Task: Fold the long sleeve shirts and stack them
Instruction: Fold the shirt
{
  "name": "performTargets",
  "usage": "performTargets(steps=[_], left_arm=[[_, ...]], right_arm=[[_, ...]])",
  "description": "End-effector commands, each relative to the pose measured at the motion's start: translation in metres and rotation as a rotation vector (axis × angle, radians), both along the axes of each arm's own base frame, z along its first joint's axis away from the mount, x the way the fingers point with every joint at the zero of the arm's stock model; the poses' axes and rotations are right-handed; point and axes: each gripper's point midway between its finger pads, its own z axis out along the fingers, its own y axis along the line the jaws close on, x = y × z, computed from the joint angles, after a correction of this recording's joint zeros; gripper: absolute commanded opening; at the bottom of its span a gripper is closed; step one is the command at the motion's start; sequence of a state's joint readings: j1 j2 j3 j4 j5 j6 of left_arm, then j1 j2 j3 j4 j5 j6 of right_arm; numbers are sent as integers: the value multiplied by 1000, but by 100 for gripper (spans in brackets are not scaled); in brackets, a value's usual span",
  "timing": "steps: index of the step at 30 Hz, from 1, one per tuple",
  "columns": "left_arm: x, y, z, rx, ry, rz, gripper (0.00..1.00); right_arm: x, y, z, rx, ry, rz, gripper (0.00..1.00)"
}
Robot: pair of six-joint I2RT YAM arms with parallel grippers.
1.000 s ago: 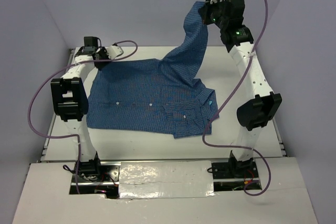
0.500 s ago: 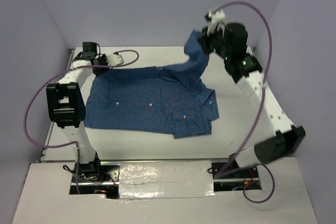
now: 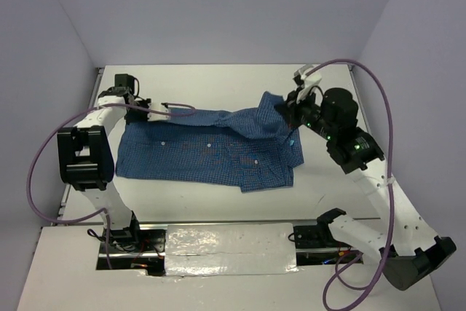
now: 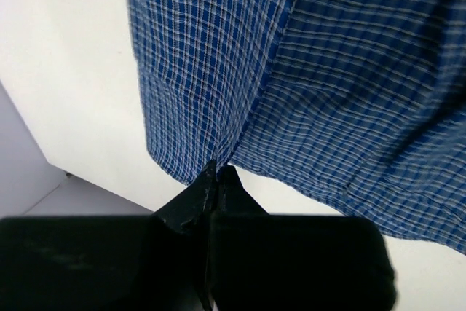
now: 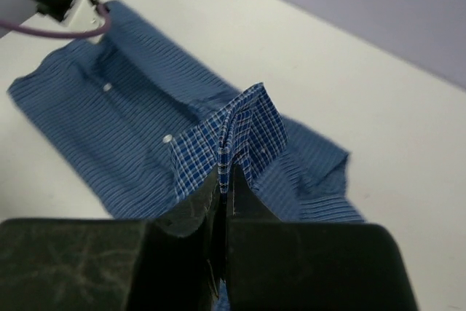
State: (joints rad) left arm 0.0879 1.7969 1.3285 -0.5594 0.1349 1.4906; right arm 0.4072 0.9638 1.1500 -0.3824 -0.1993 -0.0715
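The blue, finely checked cloth shirt (image 3: 196, 152) lies mostly flat and softly creased, small white buttons showing, across the middle of the smooth white table (image 3: 218, 81) — its far-left edge pinched tight by the left gripper (image 4: 217, 174), its far-right fold clamped, lifted high, by the right gripper (image 5: 226, 171).

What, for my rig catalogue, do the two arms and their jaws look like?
Both the left arm and right arm have slim white links joined by chunky black joint housings. A purple cable loops along each. The right arm shows small green lights on its black housings. The jaws are black, tapering to thin wedge tips.
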Motion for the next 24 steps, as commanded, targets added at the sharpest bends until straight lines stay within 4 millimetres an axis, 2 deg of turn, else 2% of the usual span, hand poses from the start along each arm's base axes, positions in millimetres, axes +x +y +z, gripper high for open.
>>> performTargets(steps=[1,2,3,5,6,12,16,19,21,22,23,24], left_arm=[[-17,1,3,45,32,-67,0],[-16,2,1,45,34,-57,0],[-17,2,0,48,40,-48,0],[-22,3,-6,49,69,-39,2],[-24,3,-7,49,76,-38,3],[-36,3,-25,54,116,-30,9],[-47,1,-31,50,156,-23,12],[-51,-3,-25,19,160,-17,12],[-53,-4,-24,15,159,-23,17],[-54,-3,-25,21,164,-24,35],[-56,-1,-29,34,174,-18,49],[-56,0,-31,33,178,-11,99]], right_arm=[[-17,22,-46,32,155,74,0],[-21,25,-50,46,173,82,0],[-27,31,-64,54,213,105,0],[-34,39,-72,71,226,136,0],[-39,44,-84,70,254,154,0],[-45,57,-117,83,336,188,0],[-45,58,-129,64,355,191,0],[-50,61,-130,57,364,226,0],[-56,62,-136,56,385,251,0],[-59,63,-138,59,392,261,0],[-60,65,-141,65,401,268,2],[-63,66,-149,78,431,270,5]])
